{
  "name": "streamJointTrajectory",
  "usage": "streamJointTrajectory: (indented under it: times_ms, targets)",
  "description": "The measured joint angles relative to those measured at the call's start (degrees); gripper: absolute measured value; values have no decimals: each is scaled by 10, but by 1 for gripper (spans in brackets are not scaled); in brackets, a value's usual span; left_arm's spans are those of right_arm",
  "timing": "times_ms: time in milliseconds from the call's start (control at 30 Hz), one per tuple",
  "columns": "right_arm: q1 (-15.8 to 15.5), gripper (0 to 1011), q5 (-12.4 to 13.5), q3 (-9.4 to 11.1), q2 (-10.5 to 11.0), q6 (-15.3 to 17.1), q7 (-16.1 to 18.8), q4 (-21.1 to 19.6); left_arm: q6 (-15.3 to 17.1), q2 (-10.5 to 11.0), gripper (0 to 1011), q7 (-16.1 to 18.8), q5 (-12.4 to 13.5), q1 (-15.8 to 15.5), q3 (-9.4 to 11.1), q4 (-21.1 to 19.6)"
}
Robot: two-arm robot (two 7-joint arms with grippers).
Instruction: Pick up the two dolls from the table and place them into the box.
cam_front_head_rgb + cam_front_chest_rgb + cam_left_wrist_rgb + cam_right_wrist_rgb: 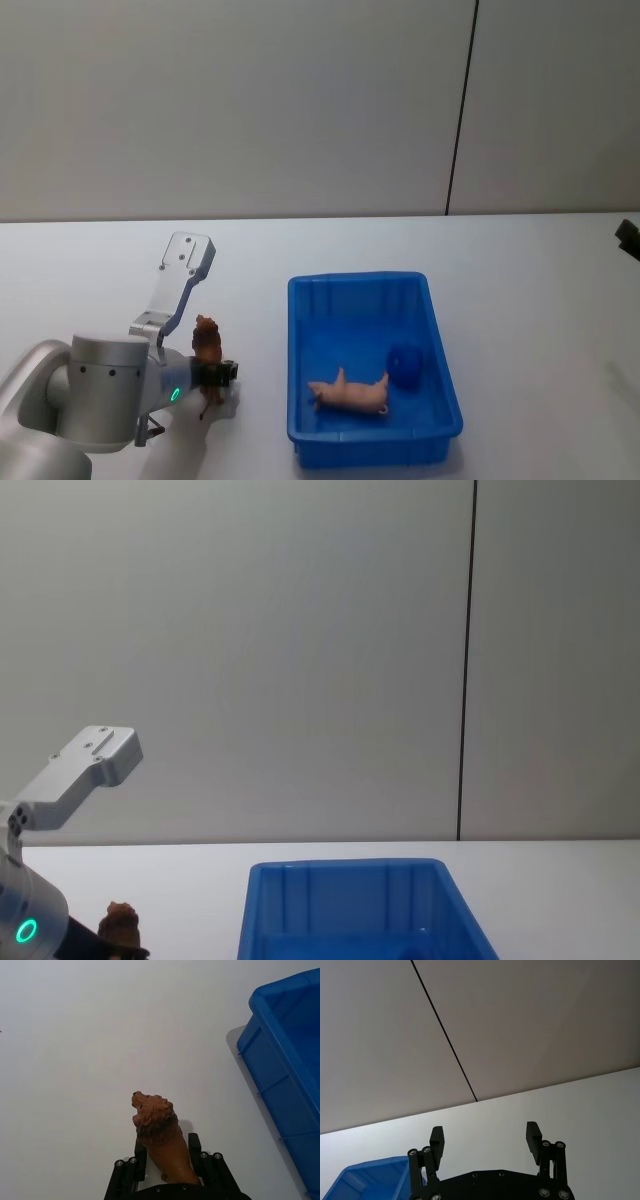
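Note:
My left gripper [214, 377] is closing on a reddish-brown lion-shaped doll [207, 343], upright on the white table [520, 270], left of the blue box [296, 350]. From the left wrist I see the doll [159, 1132] between the black fingers [194, 1144], and the box [270, 1075] stands apart from it. A pale pink pig doll [350, 394] lies inside the box beside a round blue doll [405, 366]. My right gripper [485, 1135] is open and holds nothing, raised off to the right of the box [365, 1180].
A grey wall with a dark vertical seam [460, 110] rises behind the table. The chest view has the box rim [345, 865] low in the middle and the doll's head [120, 918] at the lower left. Bare tabletop lies around the box.

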Motion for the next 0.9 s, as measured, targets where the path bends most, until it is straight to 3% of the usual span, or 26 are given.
streamJointTrajectory:
  times_ms: [367,467,900]
  targets:
    - [0,1004,0,0,0,0,0,0,-16,1,454,-7,10,2,-1,-4]
    - [0,1003,0,0,0,0,0,0,-32,3,370,-13,16,4,-1,-11]
    - [0,1004,0,0,0,0,0,0,-97,9,370,-36,39,8,-4,-40]
